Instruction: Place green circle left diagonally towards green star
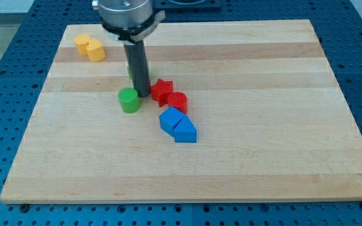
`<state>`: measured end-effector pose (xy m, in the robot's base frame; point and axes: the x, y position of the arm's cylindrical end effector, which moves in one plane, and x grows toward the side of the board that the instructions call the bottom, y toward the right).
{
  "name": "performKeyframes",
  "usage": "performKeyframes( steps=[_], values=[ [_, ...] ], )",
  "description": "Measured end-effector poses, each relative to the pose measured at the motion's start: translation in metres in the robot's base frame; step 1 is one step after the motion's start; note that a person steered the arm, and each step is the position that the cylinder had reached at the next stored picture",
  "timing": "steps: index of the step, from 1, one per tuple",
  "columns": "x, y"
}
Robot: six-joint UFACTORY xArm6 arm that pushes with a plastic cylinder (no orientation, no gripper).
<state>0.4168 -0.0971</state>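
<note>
The green circle [129,100] is a short green cylinder left of the board's middle. My tip [142,94] touches down just to its right, between it and the red star [162,90]. A green block [130,71], likely the green star, is mostly hidden behind the rod, above the green circle; only a sliver shows at the rod's left edge.
A red cylinder [177,102] sits right below the red star. Two blue blocks [178,125] lie together below it. Two yellow blocks [90,48] sit at the view's top left. The wooden board [263,125] lies on a blue perforated table.
</note>
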Motion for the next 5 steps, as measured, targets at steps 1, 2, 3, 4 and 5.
performKeyframes(
  steps=[1,2,3,4,5],
  values=[
    [0.014,-0.016],
    [0.019,-0.02],
    [0.019,0.017],
    [0.02,0.019],
    [0.026,0.017]
  ],
)
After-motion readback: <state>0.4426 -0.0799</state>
